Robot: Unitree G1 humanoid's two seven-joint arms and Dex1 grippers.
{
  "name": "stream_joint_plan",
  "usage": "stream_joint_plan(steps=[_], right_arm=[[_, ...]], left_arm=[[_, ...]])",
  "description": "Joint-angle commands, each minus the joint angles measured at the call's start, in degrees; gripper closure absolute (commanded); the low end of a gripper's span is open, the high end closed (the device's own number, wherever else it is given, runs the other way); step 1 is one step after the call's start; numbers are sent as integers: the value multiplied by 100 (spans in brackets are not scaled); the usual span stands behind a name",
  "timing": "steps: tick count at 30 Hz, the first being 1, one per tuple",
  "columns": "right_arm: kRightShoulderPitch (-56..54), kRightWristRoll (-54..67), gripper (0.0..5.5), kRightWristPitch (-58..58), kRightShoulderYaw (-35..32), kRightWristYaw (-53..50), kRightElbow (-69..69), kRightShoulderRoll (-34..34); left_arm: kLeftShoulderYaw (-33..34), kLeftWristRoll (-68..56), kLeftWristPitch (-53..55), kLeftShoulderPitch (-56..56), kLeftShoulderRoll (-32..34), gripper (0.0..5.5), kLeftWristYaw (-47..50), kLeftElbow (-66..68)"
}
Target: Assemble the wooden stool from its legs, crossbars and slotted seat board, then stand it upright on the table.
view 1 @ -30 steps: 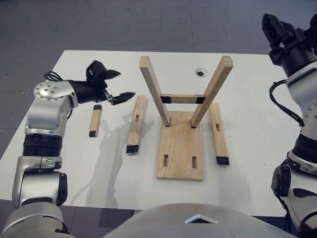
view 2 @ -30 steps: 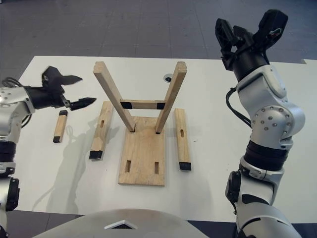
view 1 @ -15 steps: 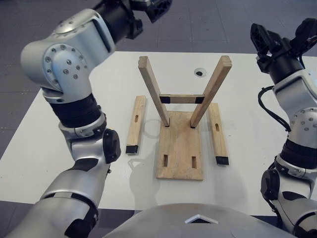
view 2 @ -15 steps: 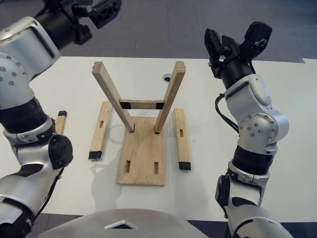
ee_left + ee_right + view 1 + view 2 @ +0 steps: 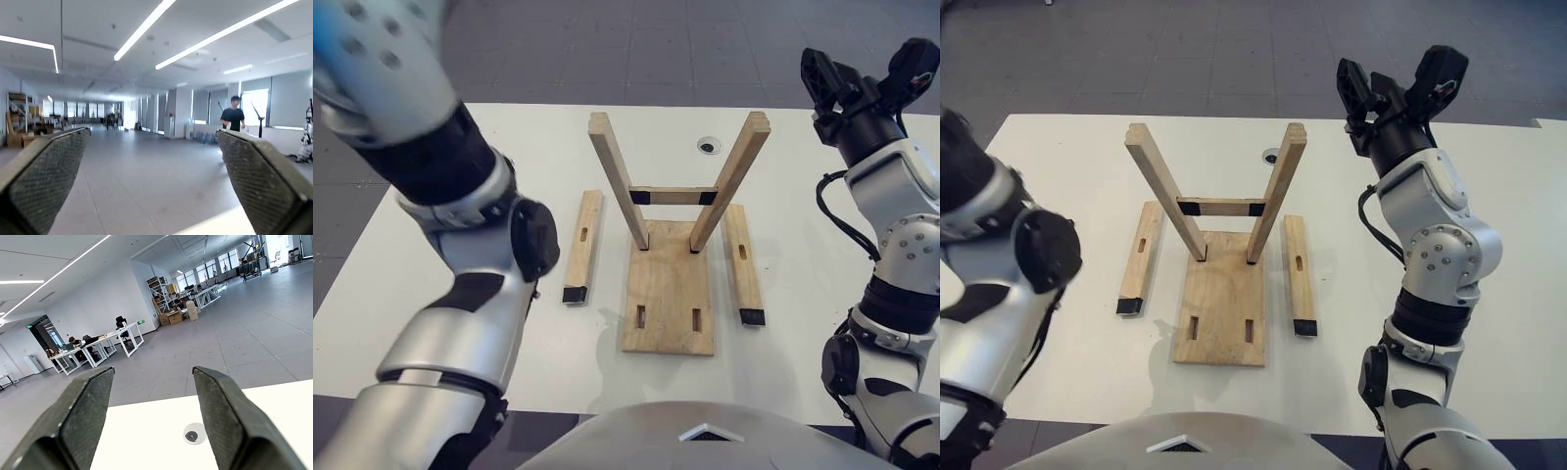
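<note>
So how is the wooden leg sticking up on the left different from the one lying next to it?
The standing leg leans up out of the seat board; the lying leg rests flat on the table. The standing leg is joined to a crossbar; the lying leg touches no other piece, its slot empty. Both are pale wooden bars.

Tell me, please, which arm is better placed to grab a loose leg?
Probably the right: the right gripper hangs open over the table's far edge, near the leg right of the seat board; the left gripper faces the room.
</note>
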Motion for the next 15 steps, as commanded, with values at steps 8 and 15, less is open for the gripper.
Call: stream_joint_plan(steps=[8,15], right_arm=[[-12,-27,256,107,-145,-165,-167,62],[-238,49,256,165,-292,190,171,-252]], left_arm=[[-202,-51,-383,1785,-708,75,56,386],[638,-555,-1262,-1095,394,75,-152,1035]])
